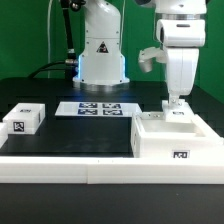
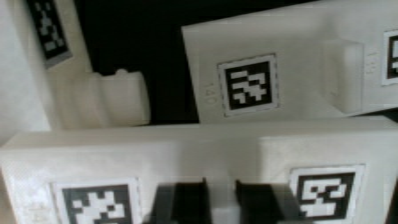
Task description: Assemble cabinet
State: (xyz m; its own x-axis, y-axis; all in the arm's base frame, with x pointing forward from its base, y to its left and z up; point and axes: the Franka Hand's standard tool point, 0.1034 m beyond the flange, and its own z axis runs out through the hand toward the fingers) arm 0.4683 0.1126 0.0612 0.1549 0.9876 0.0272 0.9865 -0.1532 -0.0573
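The fingers (image 1: 178, 102) sit at the cabinet's (image 1: 175, 138) back rim, drawn nearly together; whether they pinch anything I cannot tell. A small block (image 1: 22, 121) lies well apart from the cabinet.

No words or numbers can be read. A triangle warning sign (image 1: 101, 47) is seen on the arm's base (image 1: 100, 68), far back. Square black-and-white tags are printed on the cabinet box (image 1: 155, 140) and the marker board (image 1: 65, 108).
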